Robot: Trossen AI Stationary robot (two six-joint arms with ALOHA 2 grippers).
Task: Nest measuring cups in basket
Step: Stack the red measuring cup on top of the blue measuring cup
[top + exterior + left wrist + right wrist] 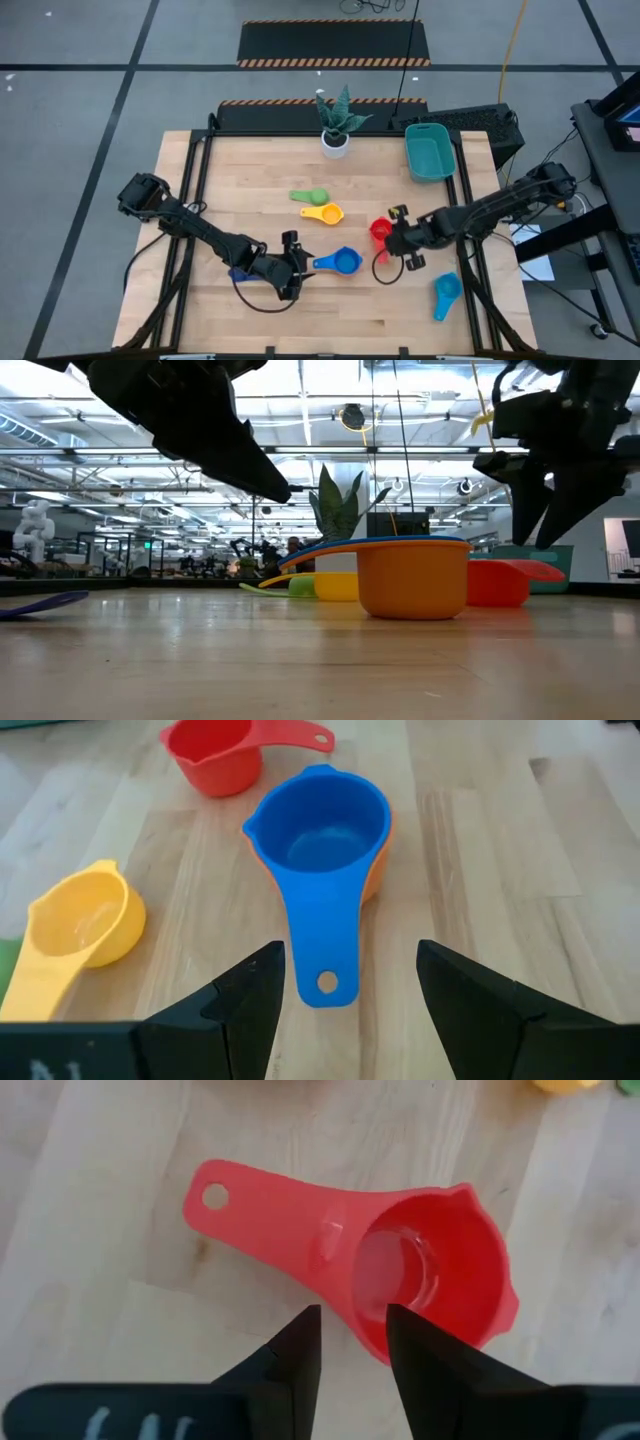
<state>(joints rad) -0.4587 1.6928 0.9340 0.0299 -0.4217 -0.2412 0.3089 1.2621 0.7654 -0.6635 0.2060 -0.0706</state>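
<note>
A blue measuring cup (pixel 320 830) sits nested in an orange cup (pixel 378 870) on the table. My left gripper (pixel 345 990) is open, and its fingers stand on either side of the blue handle's free end without touching it. A red cup (pixel 420 1280) stands upright on its base to the right of them. My right gripper (pixel 352 1335) hovers just above it, pointing down. Its fingers are a narrow gap apart over the rim where the handle joins. The teal basket (pixel 430 155) stands at the far right, with nothing showing inside it.
A green cup (pixel 312 196) and a yellow cup (pixel 328 213) lie at the table's middle. A light blue cup (pixel 447 290) lies near the right front. A dark blue cup (pixel 240 273) lies under my left arm. A white pot with a plant (pixel 335 130) stands at the far edge.
</note>
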